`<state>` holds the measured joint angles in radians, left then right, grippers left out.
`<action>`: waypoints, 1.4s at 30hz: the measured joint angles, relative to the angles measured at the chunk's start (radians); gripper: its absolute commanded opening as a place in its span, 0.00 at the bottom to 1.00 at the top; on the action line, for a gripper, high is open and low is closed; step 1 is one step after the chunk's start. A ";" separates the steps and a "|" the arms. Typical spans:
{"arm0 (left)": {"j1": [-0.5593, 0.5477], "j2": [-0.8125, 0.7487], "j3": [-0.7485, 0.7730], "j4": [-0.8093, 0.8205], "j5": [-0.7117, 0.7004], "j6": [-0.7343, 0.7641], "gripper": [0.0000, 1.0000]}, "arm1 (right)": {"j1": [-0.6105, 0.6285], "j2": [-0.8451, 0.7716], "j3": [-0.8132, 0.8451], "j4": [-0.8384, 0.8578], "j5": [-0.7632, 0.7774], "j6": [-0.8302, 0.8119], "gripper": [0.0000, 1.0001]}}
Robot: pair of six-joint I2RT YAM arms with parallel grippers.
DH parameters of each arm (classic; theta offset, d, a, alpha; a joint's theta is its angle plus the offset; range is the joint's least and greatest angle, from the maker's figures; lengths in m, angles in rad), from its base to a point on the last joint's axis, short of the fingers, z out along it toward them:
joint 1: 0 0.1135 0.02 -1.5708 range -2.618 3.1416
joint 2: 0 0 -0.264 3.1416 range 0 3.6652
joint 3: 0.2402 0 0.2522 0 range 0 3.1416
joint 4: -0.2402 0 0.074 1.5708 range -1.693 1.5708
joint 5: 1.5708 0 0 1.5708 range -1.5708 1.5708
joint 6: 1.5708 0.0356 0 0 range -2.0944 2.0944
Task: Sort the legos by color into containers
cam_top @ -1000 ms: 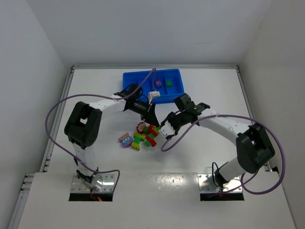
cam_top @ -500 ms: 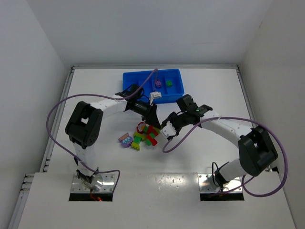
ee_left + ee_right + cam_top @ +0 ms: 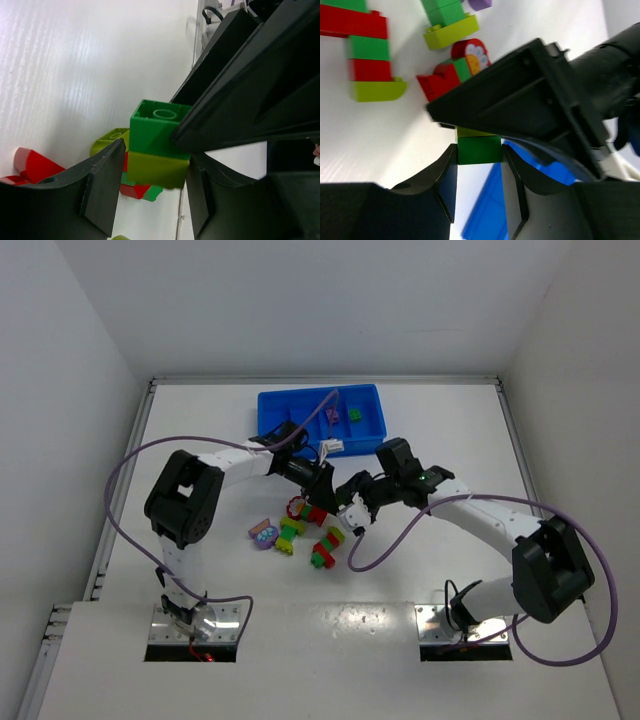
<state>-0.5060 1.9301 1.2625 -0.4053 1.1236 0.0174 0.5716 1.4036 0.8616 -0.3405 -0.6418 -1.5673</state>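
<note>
1. A white table top (image 3: pixel 450 420) fills the overhead view.
2. Two white-and-black arms reach inward over it. The left arm (image 3: pixel 235 458) and the right arm (image 3: pixel 480 510) meet near the middle of the table, each trailing a purple cable (image 3: pixel 120 480).
3. A bright blue rectangular plastic tray (image 3: pixel 290 405) lies at the far side of the table, just beyond where the arms meet. In its right half a small purple brick (image 3: pixel 332 414) and a small green tray brick (image 3: pixel 354 415) lie side by side, not touching. The dividers between compartments can be made out.
4. The right gripper (image 3: pixel 479 150) is clenched on a green square plastic brick (image 3: pixel 152 127), with one finger against each side face.
5. The left gripper (image 3: pixel 158 167) has its fingers just beside either side of a yellow-green plastic brick (image 3: pixel 470 132), which is joined to that green one. The fingers only flank it and do not press it.
6. This joined pair sits between the two grippers, at the edge of the loose pile and on the near side of the tray.
7. The other legos lie loose on the table, nearer the arm bases:
   - a joined strip of red, green and yellow-green bricks (image 3: pixel 326 545)
   - a red rounded brick with a flower face (image 3: pixel 298 507)
   - a green and yellow-green cluster (image 3: pixel 290 533)
   - a purple piece with pale studs (image 3: pixel 263 533), farthest left
</note>
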 measured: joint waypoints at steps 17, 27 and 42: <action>-0.023 0.000 -0.007 -0.016 0.021 0.017 0.15 | -0.001 -0.004 -0.006 0.062 -0.013 -0.003 0.00; 0.063 -0.135 -0.133 -0.023 0.019 0.027 0.12 | -0.066 -0.045 -0.060 0.051 0.053 0.020 0.00; 0.136 -0.322 -0.151 -0.022 -0.202 0.031 0.12 | -0.169 0.334 0.407 0.347 0.328 0.843 0.00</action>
<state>-0.3702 1.6077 1.1110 -0.4271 0.9218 0.0483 0.4026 1.7378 1.2690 0.0067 -0.3141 -0.7246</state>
